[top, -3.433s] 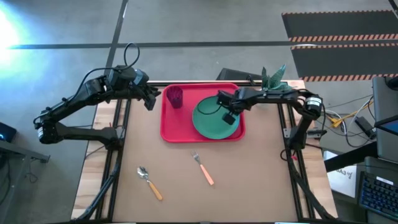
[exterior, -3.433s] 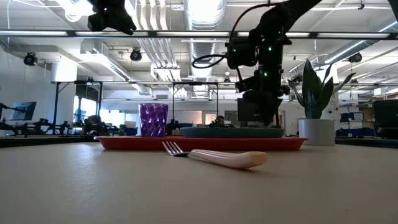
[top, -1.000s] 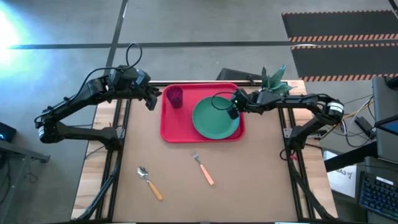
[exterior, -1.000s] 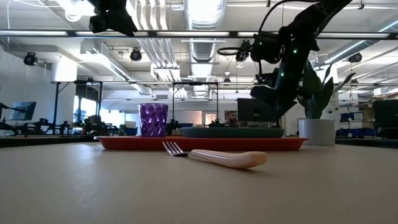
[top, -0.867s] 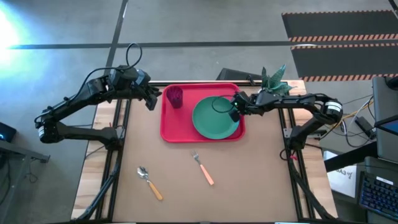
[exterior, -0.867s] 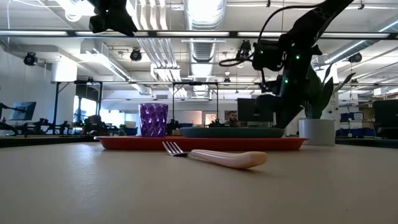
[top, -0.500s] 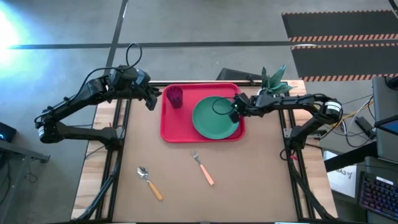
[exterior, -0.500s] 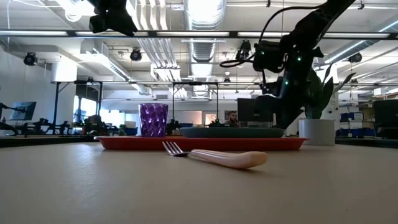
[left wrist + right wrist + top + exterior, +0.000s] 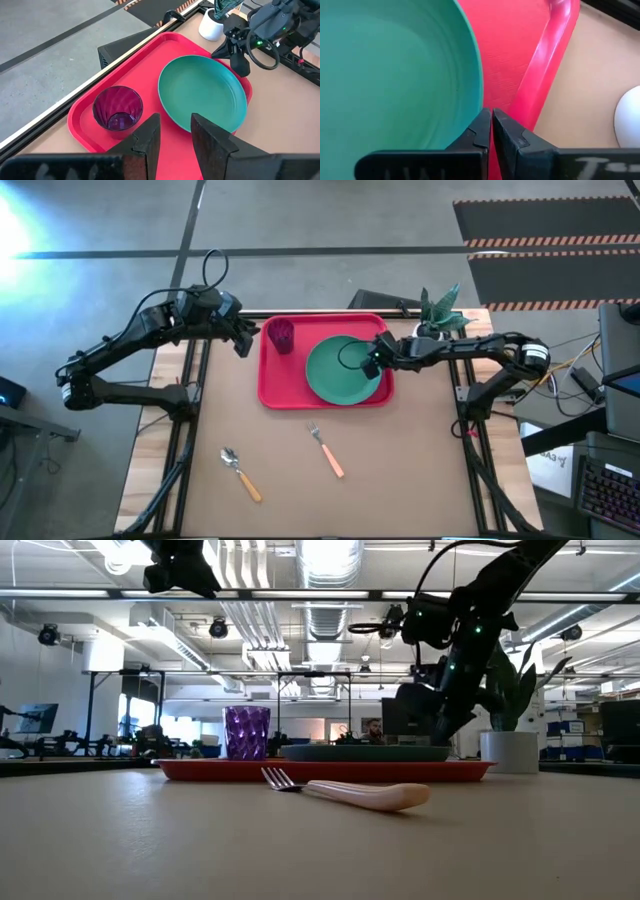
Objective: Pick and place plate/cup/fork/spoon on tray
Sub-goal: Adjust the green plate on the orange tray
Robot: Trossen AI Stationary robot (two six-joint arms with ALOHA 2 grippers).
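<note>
Plate point(image 9: 344, 371) and cup point(image 9: 280, 335) sat on the red tray point(image 9: 272, 390) at frame centre. Fork point(image 9: 327, 450) and spoon point(image 9: 240, 474) lay on the tabletop point(image 9: 400, 470), lower in frame. Right gripper point(image 9: 367, 366) was closed at the plate's right rim, empty; left gripper point(image 9: 243, 340) was open left of the tray.

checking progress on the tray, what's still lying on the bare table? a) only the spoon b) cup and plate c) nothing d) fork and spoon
d: the fork and spoon lie on the table, while the cup and plate sit in the tray.
</note>
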